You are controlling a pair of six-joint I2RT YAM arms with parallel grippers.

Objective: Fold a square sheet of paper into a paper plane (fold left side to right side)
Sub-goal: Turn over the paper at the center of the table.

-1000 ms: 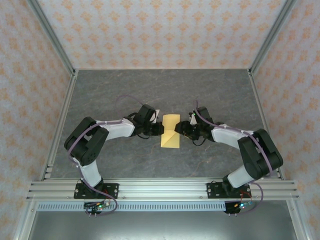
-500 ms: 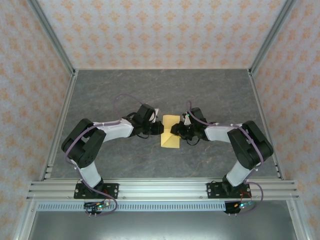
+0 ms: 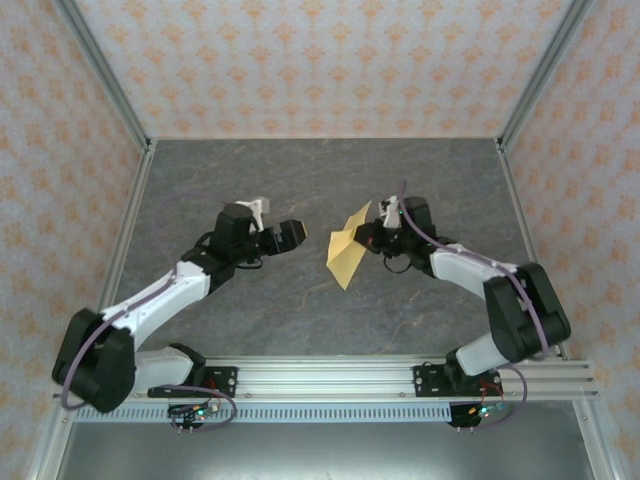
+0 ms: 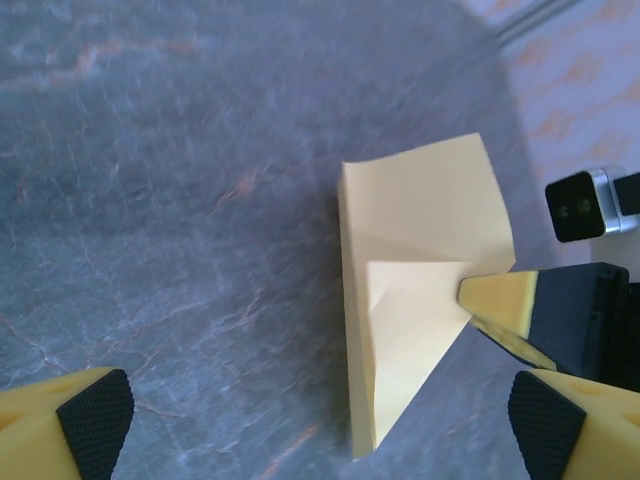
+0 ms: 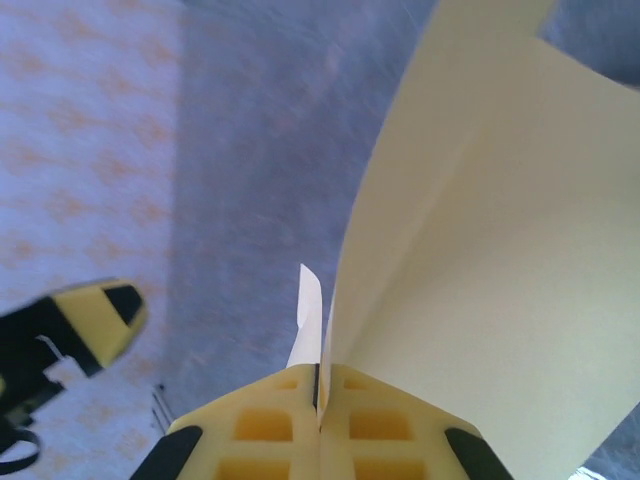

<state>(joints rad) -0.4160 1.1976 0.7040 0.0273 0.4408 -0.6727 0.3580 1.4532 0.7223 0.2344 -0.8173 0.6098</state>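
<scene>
Mid-fold, my right claw (image 3: 372, 236) pinches the square sheet of paper (image 3: 347, 256) tilted off the worktop (image 3: 300, 180), my left claw (image 3: 290, 232) gapes wide nearby; next, I reckon, it needs laying flat

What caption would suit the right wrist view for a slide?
Right gripper shut on the creased yellow paper, grey table behind.

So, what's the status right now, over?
Right gripper shut on the yellow paper. Left gripper open, apart from it. Nothing blocking.
</scene>
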